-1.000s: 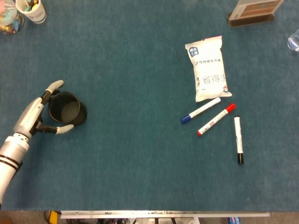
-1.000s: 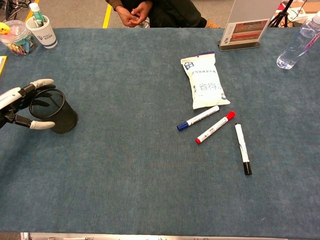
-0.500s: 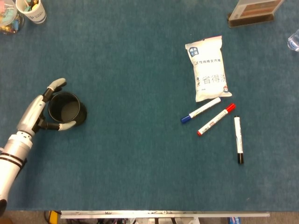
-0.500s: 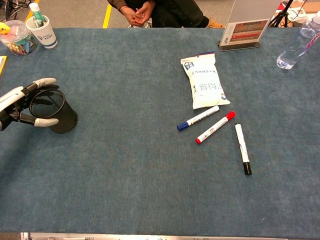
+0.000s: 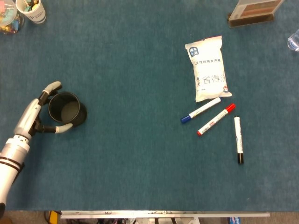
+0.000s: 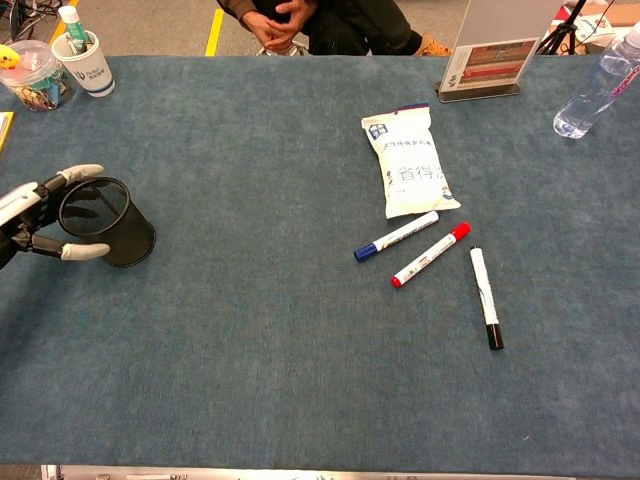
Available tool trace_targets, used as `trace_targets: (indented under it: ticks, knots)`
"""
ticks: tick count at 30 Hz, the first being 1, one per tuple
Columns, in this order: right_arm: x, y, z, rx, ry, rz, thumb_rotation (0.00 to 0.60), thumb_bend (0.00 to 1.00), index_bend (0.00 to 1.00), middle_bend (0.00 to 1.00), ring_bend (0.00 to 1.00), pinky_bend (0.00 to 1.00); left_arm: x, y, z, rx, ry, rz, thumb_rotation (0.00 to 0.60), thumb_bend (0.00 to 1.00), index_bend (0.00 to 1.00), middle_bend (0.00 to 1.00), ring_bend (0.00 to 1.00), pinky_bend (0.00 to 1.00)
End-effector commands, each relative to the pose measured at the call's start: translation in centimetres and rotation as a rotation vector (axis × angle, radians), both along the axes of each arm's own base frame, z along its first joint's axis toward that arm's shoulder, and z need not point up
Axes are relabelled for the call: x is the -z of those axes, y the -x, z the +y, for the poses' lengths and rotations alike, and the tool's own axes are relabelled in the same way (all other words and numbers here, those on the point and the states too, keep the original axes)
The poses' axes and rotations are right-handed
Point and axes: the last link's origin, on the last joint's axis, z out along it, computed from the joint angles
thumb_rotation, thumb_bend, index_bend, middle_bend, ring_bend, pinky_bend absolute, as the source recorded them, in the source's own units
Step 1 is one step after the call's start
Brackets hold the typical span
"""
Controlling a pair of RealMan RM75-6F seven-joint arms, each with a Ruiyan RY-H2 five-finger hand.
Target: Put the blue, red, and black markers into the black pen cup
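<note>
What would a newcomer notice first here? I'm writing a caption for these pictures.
Probably the left hand at the table's left edge, fingers curved around the black pen cup, which stands upright with nothing visible inside. Next, far to the right, the blue marker, red marker and black marker lie side by side on the blue cloth, just below a white pack of disposable underwear.

A white pack of disposable underwear printed with dark characters is laid flat on the blue table covering (image 5: 140, 154). A sign holder (image 6: 488, 52) is placed at the far edge, with a clear water bottle (image 6: 598, 88) beside it. A white paper cup (image 6: 86, 57) holding pens and a clear container (image 6: 32, 75) are positioned at the far left corner.
</note>
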Motion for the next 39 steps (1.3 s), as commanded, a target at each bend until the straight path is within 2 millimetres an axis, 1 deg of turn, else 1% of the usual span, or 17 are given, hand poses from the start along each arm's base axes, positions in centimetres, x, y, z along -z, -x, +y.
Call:
trace_targets:
  ticks: [1, 3, 5, 7, 12, 14, 17, 21, 25, 27, 32, 35, 39]
  knots:
    - [0.0, 0.0, 0.1, 0.0, 0.002, -0.001, 0.6, 0.12, 0.18, 0.35, 0.27, 0.24, 0.3, -0.1, 0.1, 0.001, -0.004, -0.01, 0.6, 0.06, 0.1, 0.13, 0.12, 0.19]
    - [0.0, 0.0, 0.1, 0.0, 0.002, -0.001, 0.6, 0.12, 0.18, 0.35, 0.27, 0.24, 0.4, -0.2, 0.2, 0.0, -0.006, -0.013, 0.6, 0.06, 0.13, 0.15, 0.13, 0.19]
    - [-0.1, 0.0, 0.2, 0.002, 0.004, 0.0, 0.6, 0.12, 0.18, 0.35, 0.27, 0.24, 0.6, -0.2, 0.3, -0.006, -0.009, -0.021, 0.6, 0.06, 0.18, 0.2, 0.16, 0.19]
    - [-0.1, 0.1, 0.3, 0.004, 0.006, 0.0, 0.6, 0.12, 0.18, 0.35, 0.27, 0.24, 0.7, -0.3, 0.5, -0.013, -0.014, -0.031, 0.6, 0.06, 0.21, 0.24, 0.2, 0.19]
    - [-0.2, 0.1, 0.4, 0.005, 0.014, 0.001, 0.6, 0.12, 0.18, 0.35, 0.27, 0.24, 1.1, -0.3, 0.7, -0.029, -0.022, -0.05, 0.6, 0.06, 0.26, 0.28, 0.22, 0.21]
    - [-0.3, 0.2, 0.5, 0.006, 0.015, 0.003, 0.6, 0.12, 0.18, 0.35, 0.27, 0.24, 1.2, -0.3, 0.8, -0.032, -0.026, -0.05, 0.6, 0.06, 0.28, 0.31, 0.25, 0.23]
    - [-0.4, 0.2, 0.5, 0.009, 0.016, 0.004, 0.6, 0.12, 0.18, 0.35, 0.27, 0.24, 1.2, -0.3, 1.0, -0.04, -0.046, -0.06, 0.6, 0.06, 0.33, 0.37, 0.31, 0.29]
    - [-0.2, 0.2, 0.5, 0.006, 0.005, 0.001, 0.6, 0.12, 0.18, 0.35, 0.27, 0.24, 1.1, -0.6, 1.2, -0.039, -0.072, -0.073, 0.6, 0.06, 0.38, 0.44, 0.37, 0.34]
    - [0.0, -0.3, 0.1, -0.016, -0.019, -0.006, 0.6, 0.12, 0.18, 0.35, 0.27, 0.24, 0.4, -1.4, 1.4, -0.009, -0.079, -0.07, 0.6, 0.06, 0.38, 0.46, 0.38, 0.35]
    - [0.2, -0.7, -0.1, -0.037, -0.038, -0.018, 0.6, 0.12, 0.18, 0.35, 0.27, 0.24, -0.1, -1.9, 1.5, 0.016, -0.081, -0.064, 0.6, 0.06, 0.38, 0.46, 0.38, 0.36]
    - [1.7, -3.1, -1.6, -0.13, -0.122, -0.083, 0.6, 0.12, 0.19, 0.35, 0.27, 0.24, -1.7, -3.7, 1.8, 0.105, -0.063, -0.027, 0.6, 0.06, 0.38, 0.46, 0.38, 0.36]
    - [3.1, -4.7, -2.7, -0.189, -0.177, -0.119, 0.6, 0.12, 0.28, 0.35, 0.27, 0.24, -2.6, -4.8, 2.0, 0.151, -0.054, -0.006, 0.6, 0.06, 0.37, 0.45, 0.38, 0.36]
    - [5.7, -7.2, -4.2, -0.267, -0.296, -0.145, 0.6, 0.12, 0.35, 0.36, 0.27, 0.24, -3.8, -6.5, 2.0, 0.221, -0.059, 0.029, 0.6, 0.06, 0.37, 0.45, 0.38, 0.36]
